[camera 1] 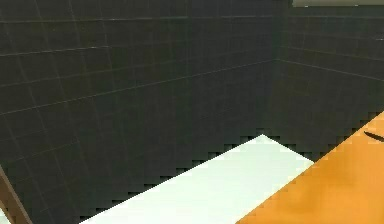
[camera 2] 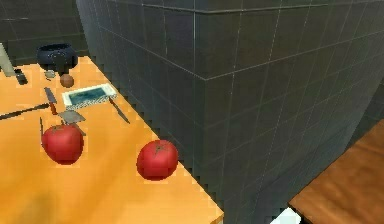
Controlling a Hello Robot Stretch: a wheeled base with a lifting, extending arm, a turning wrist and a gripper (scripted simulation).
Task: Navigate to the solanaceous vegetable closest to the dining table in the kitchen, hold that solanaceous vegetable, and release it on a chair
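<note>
Navigation looks about finished, I judge: a glossy round red tomato (camera 2: 158,158) lies near 7 o'clock in the arm side view, by the edge of the smooth orange countertop (camera 2: 110,195). A second red tomato (camera 2: 62,142) lies near 8 o'clock, and which one is wanted I cannot tell. Grasping and the release on a chair are not yet done, how the jaws stand cannot be told, and a matte dark square-tiled wall (camera 2: 260,90) rises behind the counter.

A near tiled wall (camera 1: 130,90) is faced in the forward view. The orange tabletop (camera 1: 340,185) is shared with the close arm side view.
</note>
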